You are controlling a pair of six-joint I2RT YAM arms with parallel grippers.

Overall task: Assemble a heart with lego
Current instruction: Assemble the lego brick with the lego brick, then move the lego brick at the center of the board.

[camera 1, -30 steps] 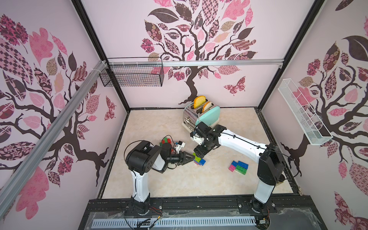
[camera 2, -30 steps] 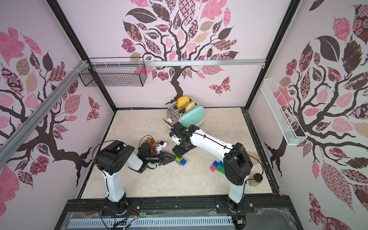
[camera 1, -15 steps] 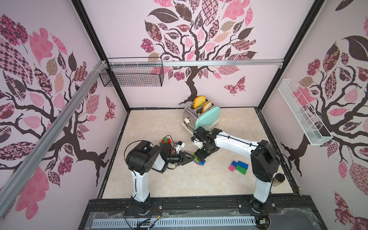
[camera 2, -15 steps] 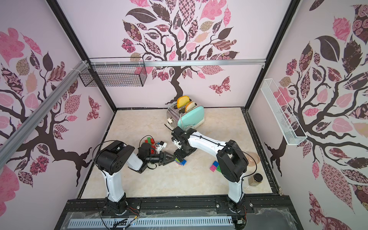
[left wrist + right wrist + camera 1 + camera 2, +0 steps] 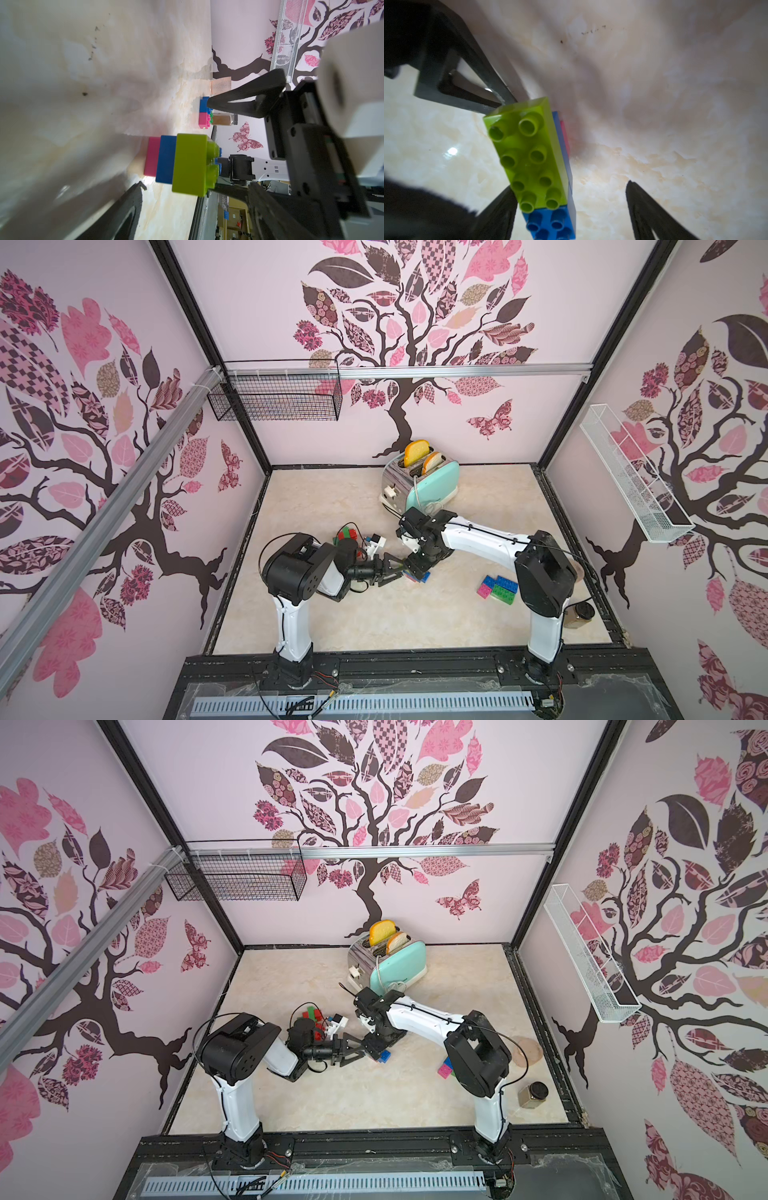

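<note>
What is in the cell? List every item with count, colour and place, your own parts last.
stack: one, lime on blue on pink, mid-table
loose bricks: few, pink, blue, green, right of stack
pile: several, red and green, left of centre, partly hidden
toaster: one, mint and chrome, back of table
bread: two, yellow-brown, in toaster slots
jar: one, black lid, front right
cup: one, pinkish, right edge
black basket: one, back wall
white basket: one, right wall
left tool: one, black, open beside stack
right tool: one, black, open over stack
</note>
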